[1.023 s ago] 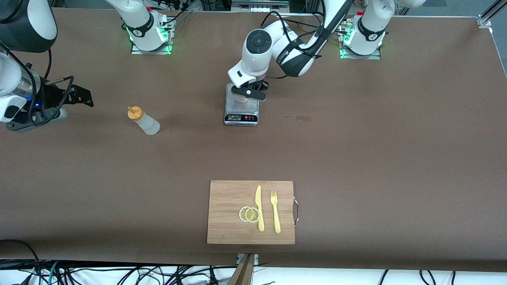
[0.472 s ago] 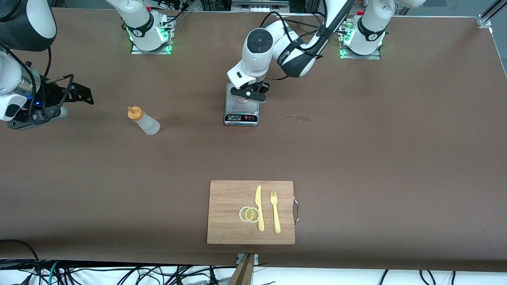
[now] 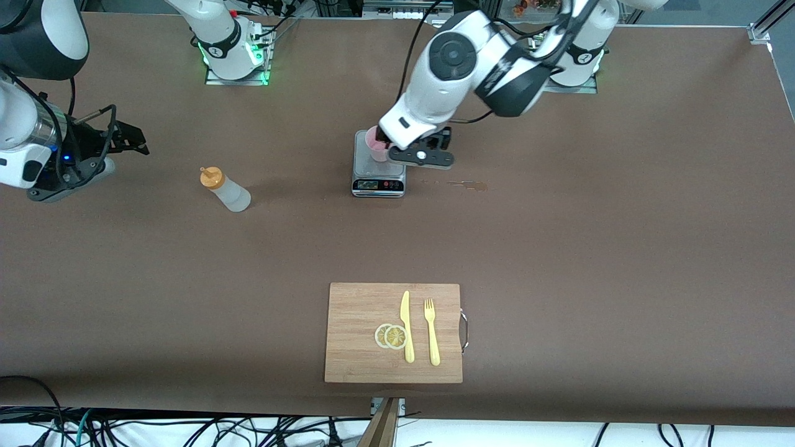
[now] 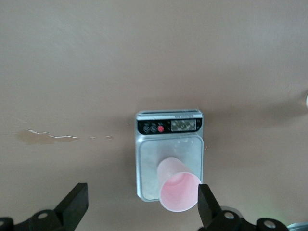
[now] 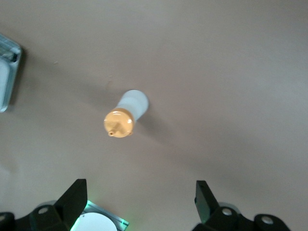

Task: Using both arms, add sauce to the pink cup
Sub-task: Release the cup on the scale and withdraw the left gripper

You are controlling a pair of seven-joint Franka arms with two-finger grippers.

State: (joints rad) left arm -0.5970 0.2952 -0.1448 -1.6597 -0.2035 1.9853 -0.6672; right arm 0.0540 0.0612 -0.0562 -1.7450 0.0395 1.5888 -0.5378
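Both grippers are hanging wide and empty: the left gripper (image 3: 422, 155) over the scale (image 3: 378, 184) bearing the cup (image 3: 376, 144), the right gripper (image 3: 127, 139) near the desk (image 3: 559, 248) edge at its own end. Right should be closing squarely round the upright bottle (image 3: 227, 190), below its cap.

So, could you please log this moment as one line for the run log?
left tool: open, above scale | pink cup: on scale | right tool: open, waiting | sauce: upright on table, untouched

Table (image 3: 590, 248) carries sauce (image 3: 225, 189), scale (image 3: 378, 177), cutting board (image 3: 360, 335), perhaps a spill (image 3: 463, 184).
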